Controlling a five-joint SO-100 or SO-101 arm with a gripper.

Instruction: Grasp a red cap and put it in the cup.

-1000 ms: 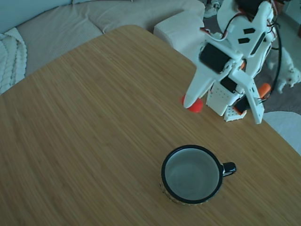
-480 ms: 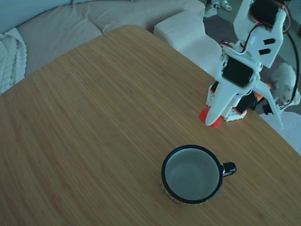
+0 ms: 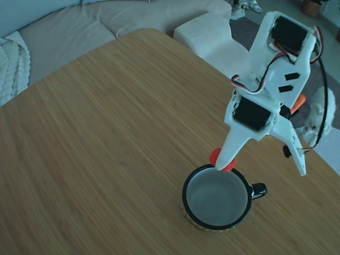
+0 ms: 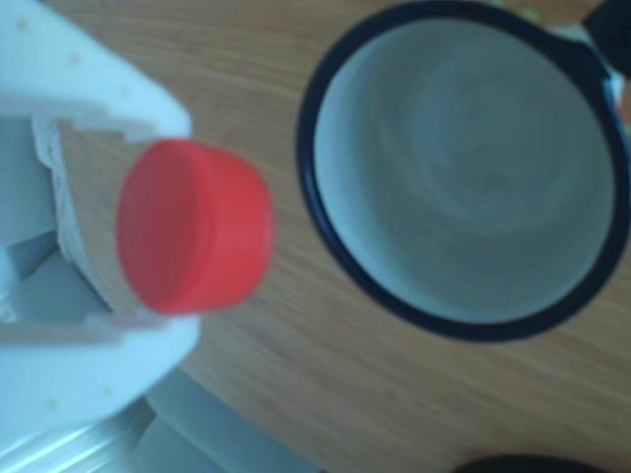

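The surface (image 3: 106,133) is a rounded table top of light bamboo-like wood with fine lengthwise grain, filling most of the fixed view. Beyond its far edge, across the upper left of the frame, runs a pale beige fabric sofa (image 3: 79,26), with a white knitted blanket (image 3: 11,64) at the left edge and a white upholstered block (image 3: 204,34) at the upper middle. Something white and fluffy (image 3: 321,114) lies on the grey floor at the right edge; it is too blurred to tell what.

The white plastic arm (image 3: 276,69), with black motors and red and white wires, reaches down from the upper right. Its pincer (image 3: 223,161) is clamped on the small round bright red plastic bottle cap (image 3: 221,160), which sits at the tip, in the lower middle-right of the frame, above the far rim of the wide round mug with a glossy black rim and small black handle (image 3: 186,204). The mug stands on the surface at the lower middle, its pale grey inside bare.

In the other view the cap (image 4: 192,227) is gripped between the white jaws at the left of the frame, and the mug rim (image 4: 315,197) lies just right of it, with wood showing between them.
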